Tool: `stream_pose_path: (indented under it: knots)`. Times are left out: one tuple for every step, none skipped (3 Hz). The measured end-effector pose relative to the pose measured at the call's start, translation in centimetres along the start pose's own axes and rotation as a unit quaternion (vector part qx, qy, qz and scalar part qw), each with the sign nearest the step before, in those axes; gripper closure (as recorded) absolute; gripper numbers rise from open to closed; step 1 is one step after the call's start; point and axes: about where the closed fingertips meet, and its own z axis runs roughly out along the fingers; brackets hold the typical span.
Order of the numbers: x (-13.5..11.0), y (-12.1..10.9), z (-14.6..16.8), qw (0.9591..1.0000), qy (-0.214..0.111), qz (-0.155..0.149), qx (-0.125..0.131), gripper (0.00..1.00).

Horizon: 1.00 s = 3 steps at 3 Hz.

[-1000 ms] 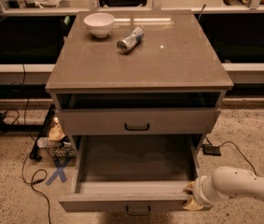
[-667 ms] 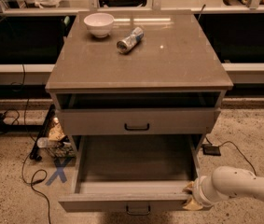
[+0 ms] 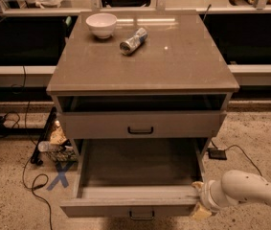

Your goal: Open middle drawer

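Note:
The middle drawer (image 3: 135, 194) is pulled far out of the grey cabinet (image 3: 142, 61), showing a wide, plain, empty grey box. Its small black bar handle (image 3: 142, 216) shows at the frame's lower edge. My gripper (image 3: 200, 201), on a white arm coming in from the right, sits at the drawer's front right corner, against the face panel. Above it, another grey drawer (image 3: 141, 125) with a black handle sits nearly flush under a dark gap.
On the cabinet top stand a white bowl (image 3: 101, 24) and a can lying on its side (image 3: 133, 40). Cables, a blue X floor mark (image 3: 61, 176) and clutter lie at the cabinet's left. A small black box (image 3: 217, 153) with a cord is on the floor to the right.

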Motion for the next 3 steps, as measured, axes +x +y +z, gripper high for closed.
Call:
stream_pose_path:
  knots:
    - [-0.2, -0.8, -3.6, 0.9993, -0.02, -0.001, 0.031, 0.0]
    - [0.5, -1.4, -11.5, 0.995, -0.04, -0.001, 0.091, 0.0]
    - [1.6, -3.4, -16.7, 0.9913, -0.045, 0.006, 0.124, 0.0]
